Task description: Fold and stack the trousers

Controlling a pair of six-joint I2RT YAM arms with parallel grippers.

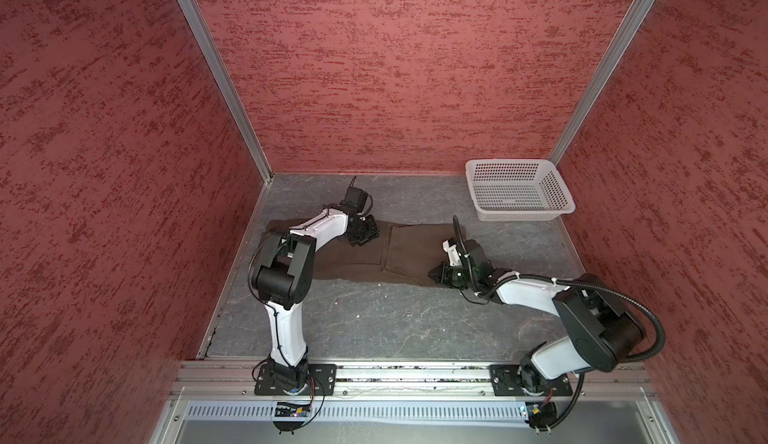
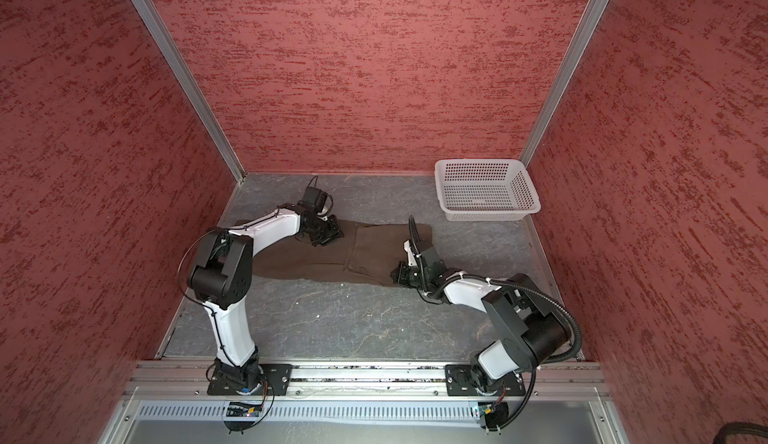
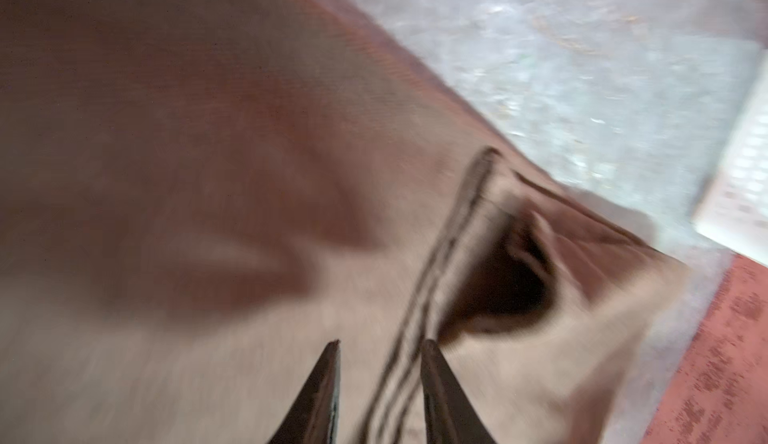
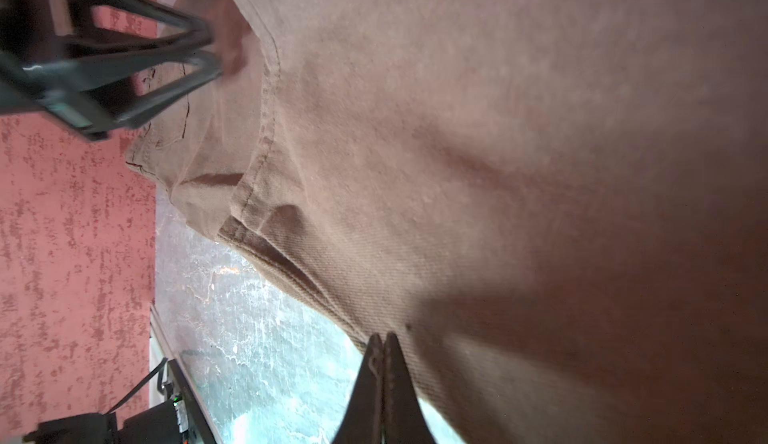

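Tabletop [image 1: 374,321] open between rail [image 1: 415,373], trousers [image 1: 407,255] near edge

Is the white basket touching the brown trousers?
Apart. In both top views a strip of bare grey table shows between the basket and the nearest corner of the trousers.

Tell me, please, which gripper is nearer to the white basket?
Right. The right gripper is at the trousers' end nearest the basket, in front of it; the left gripper is over the trousers' far edge, farther off to the basket's left.
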